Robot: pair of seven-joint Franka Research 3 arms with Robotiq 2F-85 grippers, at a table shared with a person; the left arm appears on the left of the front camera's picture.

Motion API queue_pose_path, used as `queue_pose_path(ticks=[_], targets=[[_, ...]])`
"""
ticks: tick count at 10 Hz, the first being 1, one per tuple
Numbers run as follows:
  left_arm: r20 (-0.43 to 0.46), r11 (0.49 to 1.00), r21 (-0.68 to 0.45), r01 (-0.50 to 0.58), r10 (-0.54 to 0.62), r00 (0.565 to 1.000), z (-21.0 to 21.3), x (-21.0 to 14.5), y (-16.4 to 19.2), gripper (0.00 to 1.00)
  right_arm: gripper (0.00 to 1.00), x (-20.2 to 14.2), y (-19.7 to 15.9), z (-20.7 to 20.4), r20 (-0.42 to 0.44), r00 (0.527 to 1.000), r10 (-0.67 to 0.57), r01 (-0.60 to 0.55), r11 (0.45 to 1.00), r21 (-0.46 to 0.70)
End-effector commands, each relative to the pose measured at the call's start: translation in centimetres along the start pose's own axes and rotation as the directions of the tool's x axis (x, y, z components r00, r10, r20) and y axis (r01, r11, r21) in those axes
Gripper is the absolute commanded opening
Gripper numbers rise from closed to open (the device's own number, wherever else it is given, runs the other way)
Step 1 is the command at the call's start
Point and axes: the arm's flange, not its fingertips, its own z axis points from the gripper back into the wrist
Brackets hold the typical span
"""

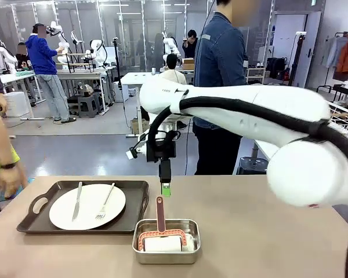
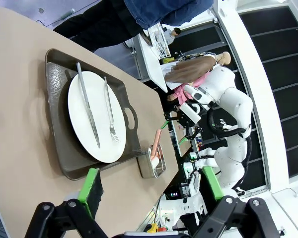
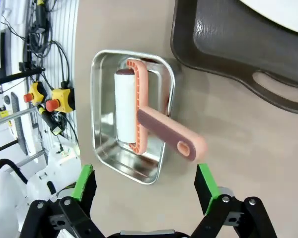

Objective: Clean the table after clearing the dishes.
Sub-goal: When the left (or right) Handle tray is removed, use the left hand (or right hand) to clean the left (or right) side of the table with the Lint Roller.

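table [image 1: 261,226]: steel pan and roller at bottom centre, one tray of dishes at lower left.
pan [image 1: 188,256] holds pink-framed white roller [image 1: 161,242], handle poking over its far rim. dark tray [image 1: 137,200] just beside it carries white plate [image 1: 88,209] with knife [image 1: 76,201] and fork [image 1: 106,200]. right gripper [image 3: 145,181] hangs over the roller handle, jaws wide, nothing held. left gripper [image 2: 151,184] also spread wide and empty. person [image 1: 220,87] stands at far edge, upper centre.
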Motion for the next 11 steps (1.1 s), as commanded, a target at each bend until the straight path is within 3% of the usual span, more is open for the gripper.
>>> queue_pose_path(ticks=[1,3,11], targets=[[0.003,1.000,-0.010,0.013,-0.013,1.000,0.2,-0.3,-0.1,1.00,1.00,2.3,-2.4,2.3,-0.010,1.000,0.001,-0.002,0.999,-0.032],[0.003,1.000,-0.010,0.013,-0.013,1.000,0.2,-0.3,-0.1,1.00,1.00,2.7,-3.2,1.3,-0.007,1.000,0.025,-0.026,0.998,-0.054],[0.003,1.000,-0.010,0.013,-0.013,1.000,0.2,-0.3,-0.1,1.00,1.00,4.4,-6.0,-1.4,-0.038,0.999,0.025,-0.021,0.993,0.116]])
